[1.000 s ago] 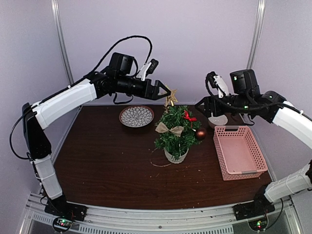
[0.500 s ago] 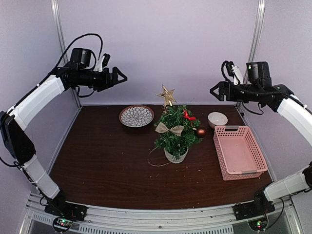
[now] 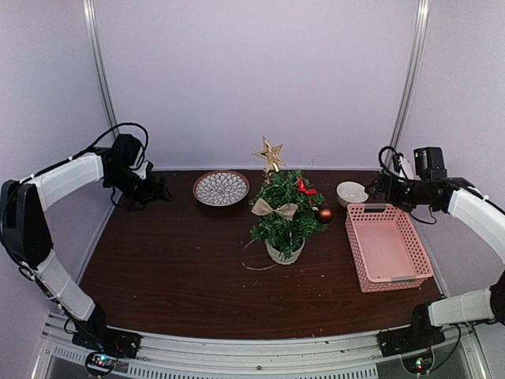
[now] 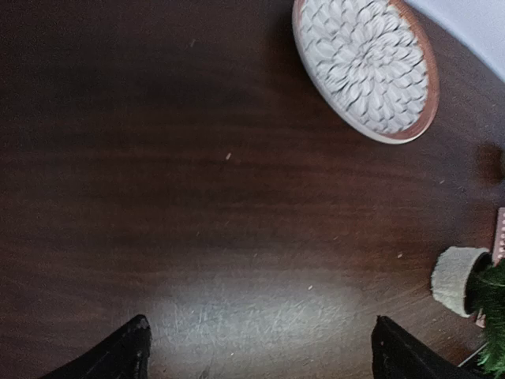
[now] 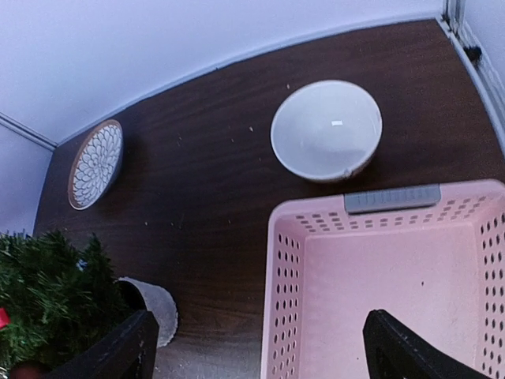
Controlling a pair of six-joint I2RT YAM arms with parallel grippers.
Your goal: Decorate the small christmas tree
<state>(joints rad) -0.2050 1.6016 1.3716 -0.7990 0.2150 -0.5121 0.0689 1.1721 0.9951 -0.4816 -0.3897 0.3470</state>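
Note:
The small christmas tree (image 3: 284, 221) stands mid-table in its white pot (image 3: 285, 253). It carries a gold star (image 3: 271, 152) on top, a beige bow (image 3: 274, 208), a red bow (image 3: 306, 188) and a brown bauble (image 3: 324, 214). My left gripper (image 3: 162, 192) hangs low at the table's back left, open and empty over bare wood (image 4: 260, 351). My right gripper (image 3: 380, 188) is at the back right, open and empty, above the far-left corner of the pink basket (image 5: 260, 351). The tree (image 5: 47, 292) and pot (image 5: 154, 308) show at the right wrist view's lower left.
A patterned plate (image 3: 221, 188) lies behind and left of the tree. A white bowl (image 3: 352, 193) sits behind the pink basket (image 3: 357, 253), which is empty. A thin string (image 3: 251, 262) lies on the wood by the pot. Walls and frame posts close in the back and sides.
The left arm drew back from the star on the treetop and swung down to the far left. The right arm pulled away from the tree, out to the right and lower.

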